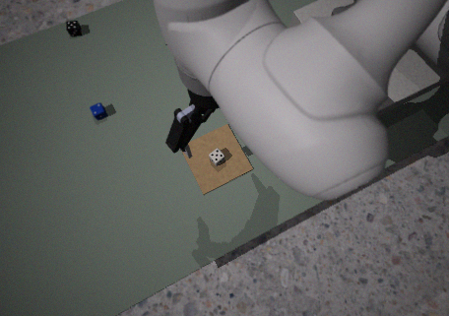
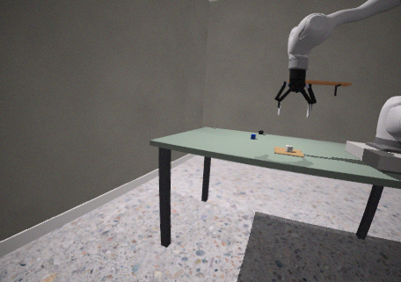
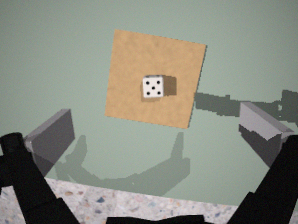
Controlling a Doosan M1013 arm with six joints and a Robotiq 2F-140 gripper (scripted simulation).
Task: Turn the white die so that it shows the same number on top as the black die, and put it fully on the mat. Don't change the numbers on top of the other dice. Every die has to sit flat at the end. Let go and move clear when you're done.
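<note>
1. Black jaws of the gripper are spread fully, empty, high above the table.
2. White die sits flat on the tan mat, apparently showing five.
3. Risk: the black die looks like five; regrasping could tumble or push the white one off.

bare test room: grey walls, speckled floor, one green table

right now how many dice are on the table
3: white die on the mat, blue die on open table, black die near the far corner. The arm may hide more.
</note>
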